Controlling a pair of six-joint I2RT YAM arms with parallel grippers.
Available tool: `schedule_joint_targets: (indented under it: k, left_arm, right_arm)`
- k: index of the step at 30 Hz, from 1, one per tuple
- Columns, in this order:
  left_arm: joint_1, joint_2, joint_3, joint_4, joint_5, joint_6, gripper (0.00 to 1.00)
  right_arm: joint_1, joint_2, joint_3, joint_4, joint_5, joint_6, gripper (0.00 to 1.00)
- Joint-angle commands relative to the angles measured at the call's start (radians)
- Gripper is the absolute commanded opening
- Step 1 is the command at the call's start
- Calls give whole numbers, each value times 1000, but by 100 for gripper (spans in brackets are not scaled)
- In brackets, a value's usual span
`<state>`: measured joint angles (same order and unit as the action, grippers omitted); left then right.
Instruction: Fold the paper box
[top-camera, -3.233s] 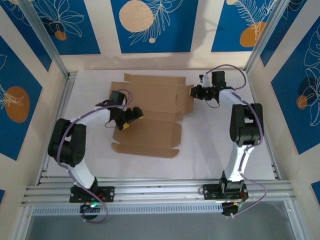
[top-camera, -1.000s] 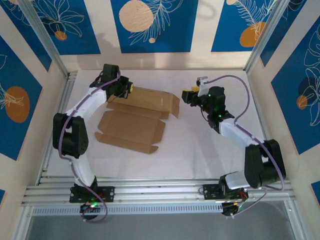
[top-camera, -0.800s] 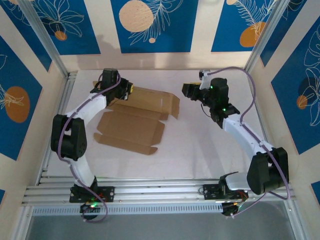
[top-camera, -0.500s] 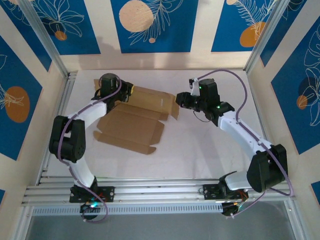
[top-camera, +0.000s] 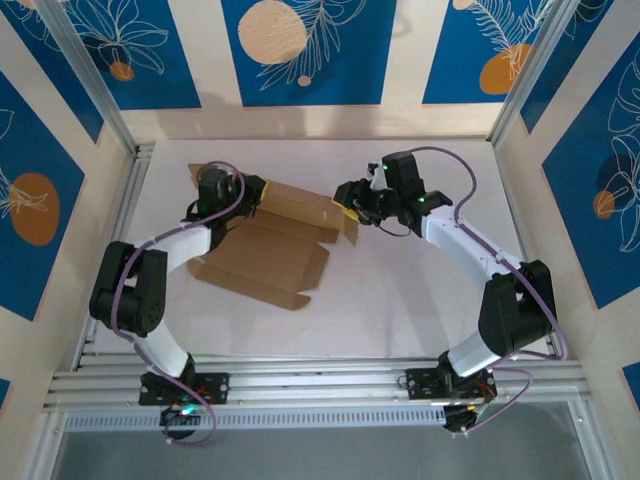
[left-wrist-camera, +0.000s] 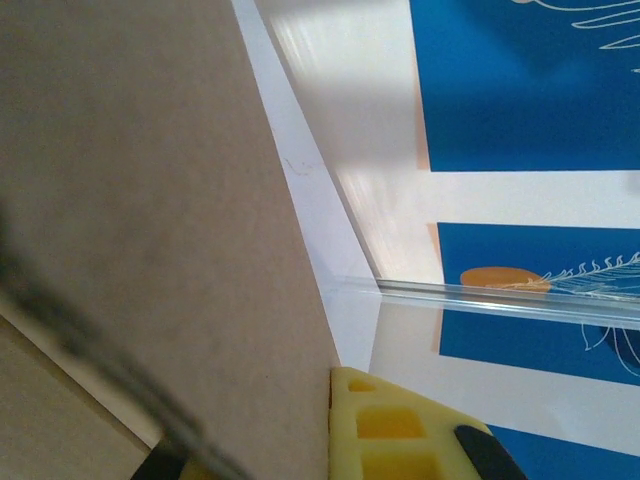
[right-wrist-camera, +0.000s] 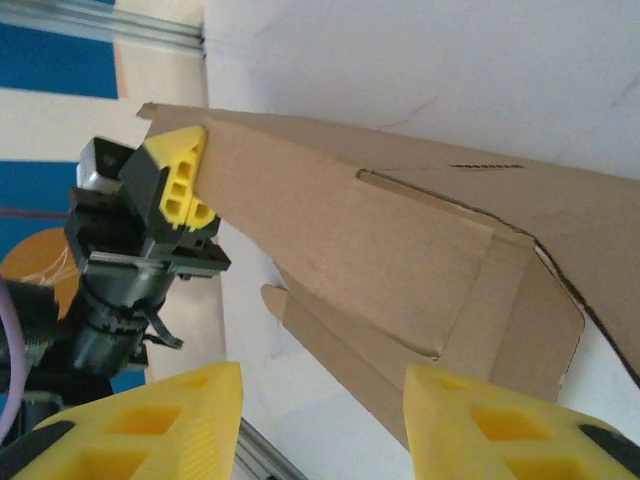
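Note:
The paper box (top-camera: 265, 250) is a flat brown cardboard sheet on the white table, left of centre, with its back panel (right-wrist-camera: 400, 230) lifted off the surface. My left gripper (top-camera: 256, 190) is shut on that panel's raised edge. In the left wrist view the cardboard (left-wrist-camera: 150, 200) presses against one yellow finger (left-wrist-camera: 400, 435). The right wrist view shows that same left gripper (right-wrist-camera: 185, 180) clamped on the edge. My right gripper (top-camera: 345, 202) hovers at the box's right end flap, open (right-wrist-camera: 320, 420), with bare table between its fingers and the flap just ahead of the right one.
White table (top-camera: 420, 290) lies bare to the right and front of the box. An aluminium rail (top-camera: 320, 380) runs along the near edge, and blue patterned walls (top-camera: 310, 50) close in the back and sides. The left frame rail (top-camera: 125, 210) is close to the left arm.
My right gripper has swung left from the back right to the box's right flap. The left gripper has shut on the back panel and has since shifted slightly toward me.

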<state>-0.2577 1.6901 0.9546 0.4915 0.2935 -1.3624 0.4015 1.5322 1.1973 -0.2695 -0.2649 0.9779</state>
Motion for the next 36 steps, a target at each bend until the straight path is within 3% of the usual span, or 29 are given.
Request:
schedule_joint_targets:
  k: [1,12,18,28,36]
  left_arm:
    - [-12,-9,-25,37,-26,25,0]
    - [-28,-39,-39,12,-71,35,0]
    - [-33,-32,-64,72,-70,32,0]
    - [-46,-27,-114,174,-80,10,0]
    - [-66,-23,-123,254,-176,-11,0]
  right_arm:
    - [34,24,45,-48,73,57,49]
    - [69,128,162,-186,268,-122,74]
    - [1,252,255,-116,134,-182,79]
    - [-38,394,438,-124,64,-251,79]
    - [-49,454,552,-92,-13,-302,79]
